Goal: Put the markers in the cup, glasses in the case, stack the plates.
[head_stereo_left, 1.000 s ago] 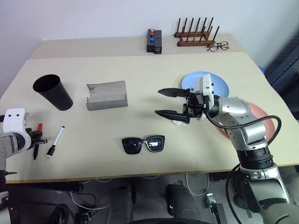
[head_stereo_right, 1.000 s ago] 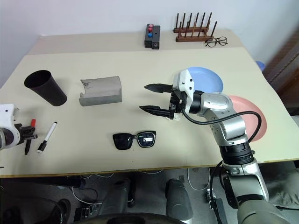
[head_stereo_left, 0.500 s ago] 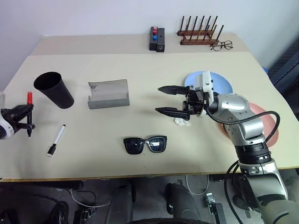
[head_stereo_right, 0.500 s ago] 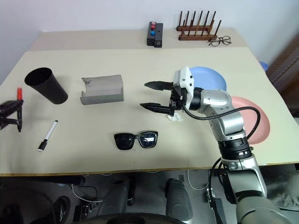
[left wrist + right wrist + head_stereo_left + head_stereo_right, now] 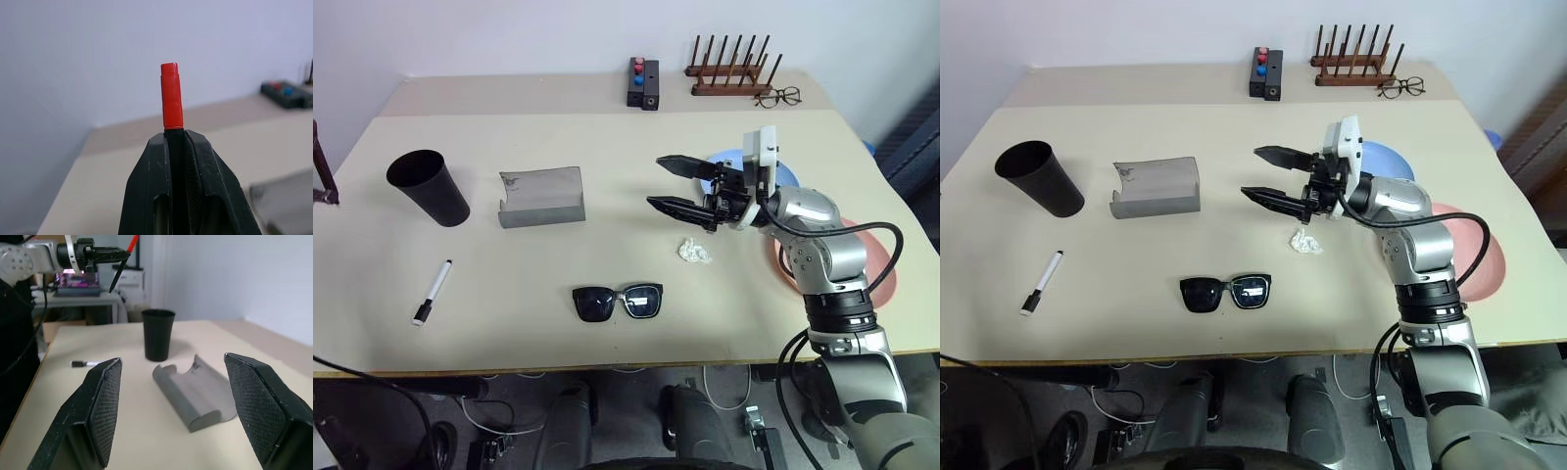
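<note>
The left gripper (image 5: 175,147) was pinching the red-capped marker (image 5: 171,95), lifted off the table (image 5: 607,157); the cup (image 5: 428,187) stood below and just inboard of it, so I judged the marker should be carried over the rim, stood upright and let go only once its tip was inside. The white marker (image 5: 432,292) lay on the table near the cup, with the case (image 5: 540,197) and glasses (image 5: 617,301) between the two grippers. The right gripper (image 5: 679,184) hung spread and empty, a crumpled white scrap (image 5: 696,251) just beneath it and the plates (image 5: 781,180) behind it; I could read no writing or labels.

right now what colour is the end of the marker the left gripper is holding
Red. The marker's end sticks up past the shut left gripper; the left wrist view shows it best.
</note>
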`<state>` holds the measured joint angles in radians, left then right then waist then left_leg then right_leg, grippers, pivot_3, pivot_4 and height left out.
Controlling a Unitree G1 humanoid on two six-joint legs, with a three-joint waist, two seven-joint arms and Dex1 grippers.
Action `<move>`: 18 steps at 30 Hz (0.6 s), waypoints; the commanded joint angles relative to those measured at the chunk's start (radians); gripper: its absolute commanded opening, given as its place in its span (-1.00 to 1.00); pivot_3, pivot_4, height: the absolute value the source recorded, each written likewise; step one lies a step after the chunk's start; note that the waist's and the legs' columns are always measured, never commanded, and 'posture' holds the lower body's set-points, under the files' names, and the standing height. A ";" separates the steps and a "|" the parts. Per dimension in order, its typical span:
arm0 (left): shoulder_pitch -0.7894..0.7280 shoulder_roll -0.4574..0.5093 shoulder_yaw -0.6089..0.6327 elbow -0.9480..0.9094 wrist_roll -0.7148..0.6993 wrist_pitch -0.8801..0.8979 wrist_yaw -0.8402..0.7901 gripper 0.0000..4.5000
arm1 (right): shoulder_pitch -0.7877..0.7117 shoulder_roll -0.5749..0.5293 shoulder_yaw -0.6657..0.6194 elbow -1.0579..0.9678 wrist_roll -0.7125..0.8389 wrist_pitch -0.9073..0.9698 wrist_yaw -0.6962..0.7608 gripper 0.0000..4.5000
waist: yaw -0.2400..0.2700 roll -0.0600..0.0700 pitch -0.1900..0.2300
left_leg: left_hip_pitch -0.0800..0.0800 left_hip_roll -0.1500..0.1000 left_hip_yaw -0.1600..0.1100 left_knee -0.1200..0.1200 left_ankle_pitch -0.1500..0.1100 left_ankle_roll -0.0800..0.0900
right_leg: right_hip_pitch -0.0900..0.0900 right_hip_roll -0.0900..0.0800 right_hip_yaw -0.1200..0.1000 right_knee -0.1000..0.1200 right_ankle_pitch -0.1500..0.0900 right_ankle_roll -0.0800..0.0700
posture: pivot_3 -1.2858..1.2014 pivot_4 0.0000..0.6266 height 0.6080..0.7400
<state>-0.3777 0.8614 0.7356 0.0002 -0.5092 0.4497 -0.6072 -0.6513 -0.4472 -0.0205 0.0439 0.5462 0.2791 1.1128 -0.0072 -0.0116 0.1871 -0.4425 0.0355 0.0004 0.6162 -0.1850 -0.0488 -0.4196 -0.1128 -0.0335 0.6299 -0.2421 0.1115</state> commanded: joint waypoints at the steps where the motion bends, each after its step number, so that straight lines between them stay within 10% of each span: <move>1: -0.111 0.013 -0.080 0.065 0.012 -0.068 -0.004 -0.98 | 0.013 0.012 -0.021 -0.034 0.001 -0.046 -0.013 0.52 | -0.001 -0.001 0.000 | 0.000 0.000 0.000 0.000 0.000 0.000 | 0.000 0.000 0.000 0.000 0.000 0.000 | 0.03 -0.52 1.00; 18: -0.393 -0.045 -0.297 0.548 0.124 -0.457 -0.111 -0.98 | 0.033 -0.006 -0.048 -0.011 -0.033 -0.091 -0.098 0.52 | -0.005 -0.001 0.000 | 0.000 0.000 0.000 0.000 0.001 0.000 | 0.000 0.001 0.000 0.001 0.001 0.002 | 0.03 -0.52 1.00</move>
<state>-0.7454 0.8084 0.4368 0.5436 -0.3916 0.0404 -0.7028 -0.6155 -0.4439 -0.0493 0.0594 0.5114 0.2024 1.0155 -0.0121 -0.0127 0.1870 -0.4422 0.0358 0.0003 0.6162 -0.1841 -0.0492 -0.4195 -0.1115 -0.0335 0.6307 -0.2407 0.1140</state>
